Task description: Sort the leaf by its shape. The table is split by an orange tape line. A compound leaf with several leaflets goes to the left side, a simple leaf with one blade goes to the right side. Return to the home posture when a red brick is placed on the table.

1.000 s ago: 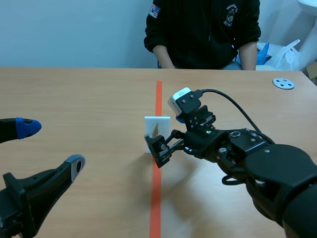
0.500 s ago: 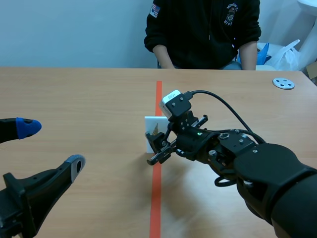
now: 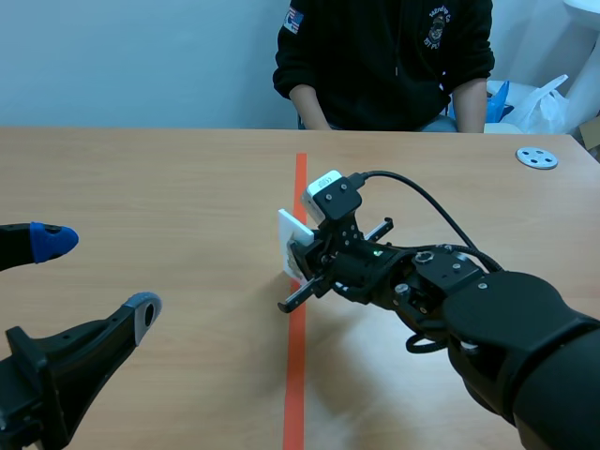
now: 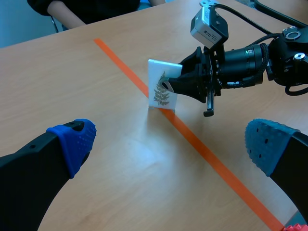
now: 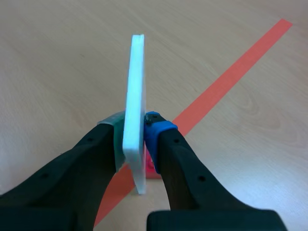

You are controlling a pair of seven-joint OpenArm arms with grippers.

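Note:
A white card (image 3: 291, 240) printed with a feathery leaf of several leaflets (image 4: 161, 91) stands on edge over the orange tape line (image 3: 299, 187). My right gripper (image 3: 302, 259) is shut on it, a pad pressed to each face (image 5: 135, 111), and the card leans slightly. The right arm comes in from the right, its gripper at the line. My left gripper (image 3: 95, 274) hangs low at the near left, open and holding nothing, well away from the card; from the left wrist the card stands ahead of its spread fingers (image 4: 72, 140).
A person in a dark top (image 3: 384, 56) sits across the table, forearms at its far edge. A grey disc (image 3: 536, 157) lies at the far right, with plastic bags (image 3: 539, 103) behind it. Bare wood lies on both sides of the tape line (image 4: 120, 62).
My right gripper's fingers closed from wide apart onto the card, which has tipped slightly and shifted. The left arm has not moved.

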